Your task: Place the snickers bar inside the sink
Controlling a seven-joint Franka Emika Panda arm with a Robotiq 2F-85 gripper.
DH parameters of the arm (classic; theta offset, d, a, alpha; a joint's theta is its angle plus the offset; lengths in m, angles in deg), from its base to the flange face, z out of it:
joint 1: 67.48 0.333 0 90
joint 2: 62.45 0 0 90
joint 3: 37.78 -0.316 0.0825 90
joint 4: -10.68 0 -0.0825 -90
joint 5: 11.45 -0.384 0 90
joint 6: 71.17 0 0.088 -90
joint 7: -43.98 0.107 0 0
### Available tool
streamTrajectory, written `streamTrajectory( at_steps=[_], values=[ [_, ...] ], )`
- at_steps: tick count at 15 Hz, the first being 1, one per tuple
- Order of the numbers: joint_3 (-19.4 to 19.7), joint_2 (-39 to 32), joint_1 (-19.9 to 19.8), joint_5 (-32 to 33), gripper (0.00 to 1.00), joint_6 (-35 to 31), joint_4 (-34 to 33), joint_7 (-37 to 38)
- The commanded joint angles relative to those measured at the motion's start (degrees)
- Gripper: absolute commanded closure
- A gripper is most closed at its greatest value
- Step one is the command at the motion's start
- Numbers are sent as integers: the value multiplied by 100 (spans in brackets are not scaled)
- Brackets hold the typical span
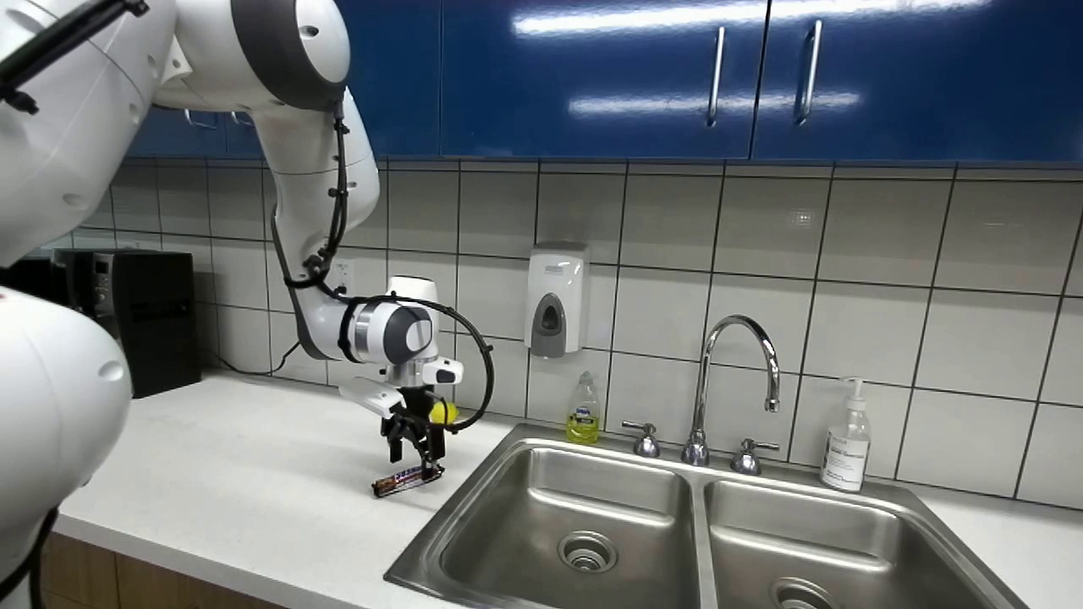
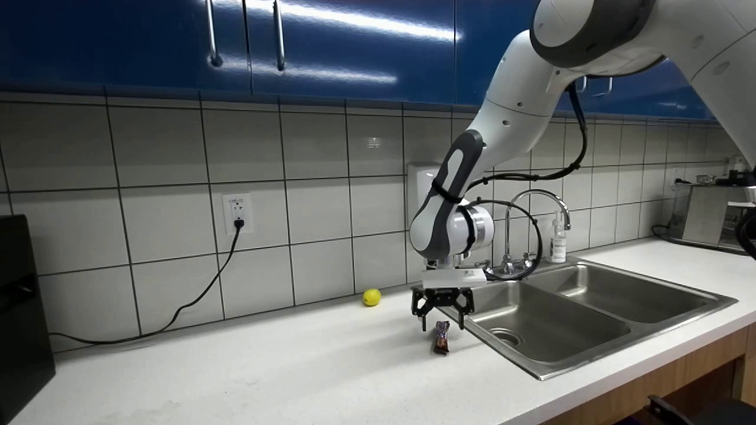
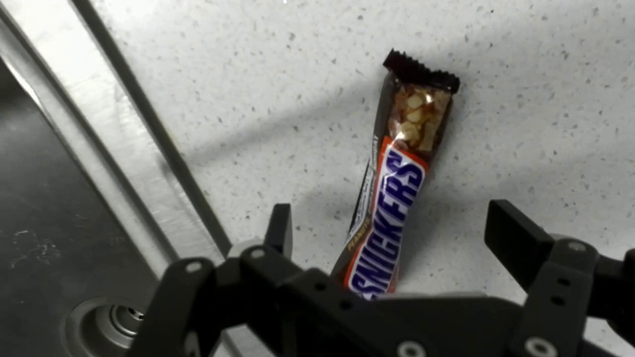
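1. The tool point(image 2: 443, 324) is held pointing down above the desk point(image 2: 283, 366), its fingers point(image 3: 518, 238) spread well apart; nothing is gripped.

2. The snickers bar point(image 3: 392, 198) is laid on the desk beneath the tool. In the wrist view it is framed by the two fingers, with bare desk seen on each side of it; the fingertips' exact height above the desk cannot be told.

3. The fingers are set one to each long side of the bar, presumably so that it can be pinched across its narrow width. A slight slant is seen between bar and fingers, and might be corrected as they are brought together.

4. The sink point(image 3: 116, 124) is set just beside the tool, so after a grasp and lift only a short sideways carry should be needed; the nearer basin point(image 1: 499, 550) is judged the likelier target.

5. The yellow ball point(image 2: 371, 297) is placed near the tiled wall point(image 2: 319, 265), apart from the tool, and should not be disturbed.

6. The bar is wrapped in glossy dark brown. SNICKERS is printed in purple-blue on a white panel edged with orange-red, nuts and caramel are pictured beyond it, and a saw-toothed, crimped end is pointed away from the tool.
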Motion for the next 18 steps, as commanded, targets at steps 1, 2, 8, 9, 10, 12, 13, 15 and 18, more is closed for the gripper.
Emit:
streamTrajectory(
  at_steps=[1,2,8,9,10,12,13,15,18],
  values=[
    [152,-161,129,75,0,159,-236,323],
    [169,-185,140,75,0,175,-257,357],
    [195,-273,154,62,31,186,-337,392],
    [194,-276,154,62,38,189,-346,385],
    [186,-280,149,55,47,197,-355,375],
    [176,-289,138,45,63,214,-378,359],
    [167,-295,127,34,70,224,-386,347],
    [159,-304,117,26,85,242,-395,336],
    [153,-305,105,19,99,269,-409,325]
  ],
)
